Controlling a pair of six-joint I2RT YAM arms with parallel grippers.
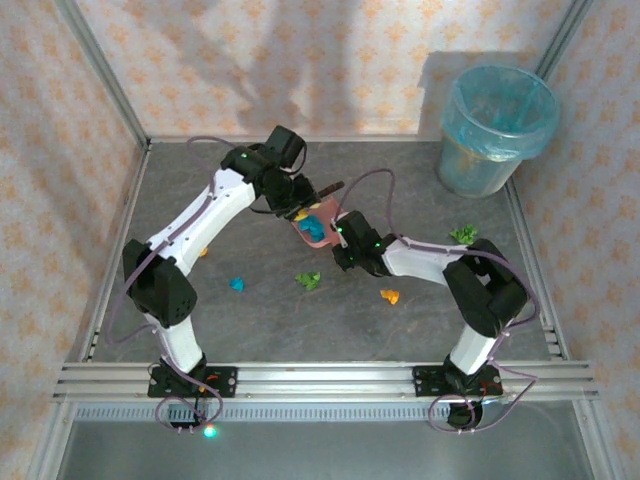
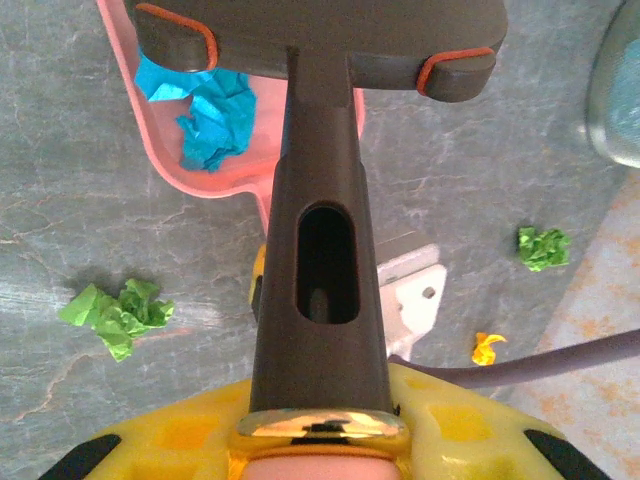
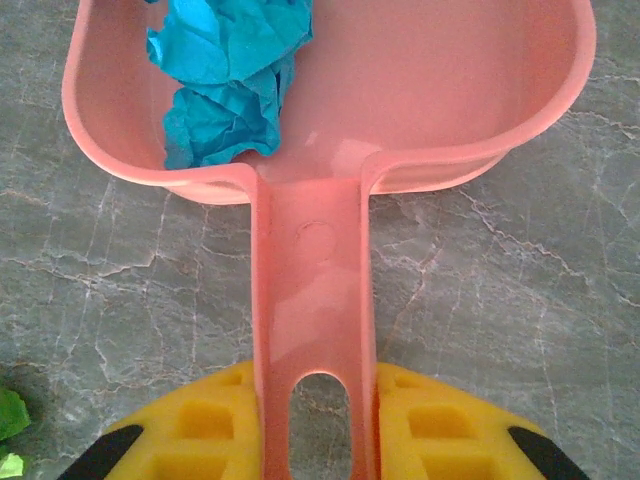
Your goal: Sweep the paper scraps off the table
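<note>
Fingers (image 2: pixel 170 440) of the left gripper (image 2: pixel 320 435) are shown clenched on the handle of the dark brush (image 2: pixel 318 200), whose head is held high above the pink dustpan (image 2: pixel 200 175). Fingers (image 3: pixel 200 430) of the right gripper (image 3: pixel 315 420) are shown grasping the dustpan's handle, with the pan kept low over the table (image 1: pixel 420 200). Whether its lip touches the surface cannot be told. One crumpled blue scrap (image 3: pixel 230 70) is seen inside the pan, against the back wall. Other paper scraps (image 1: pixel 309 281), blue, green and orange, are scattered well apart on the table nearer the arm bases, and a further green one lies beside the right arm's elbow. A lined bin (image 1: pixel 497 128) stands in the far right corner.

The step in hand is judged to be the setting down of the brush and the pan on the table. It is best done with the lip pressed flat just beside the scrap, so that no gap is left for paper to slip under. The brush should be set down clear of the loose scraps, since such light paper is easily flicked aside. The pan should be kept level when moved, lest the blue scrap be spilled.
</note>
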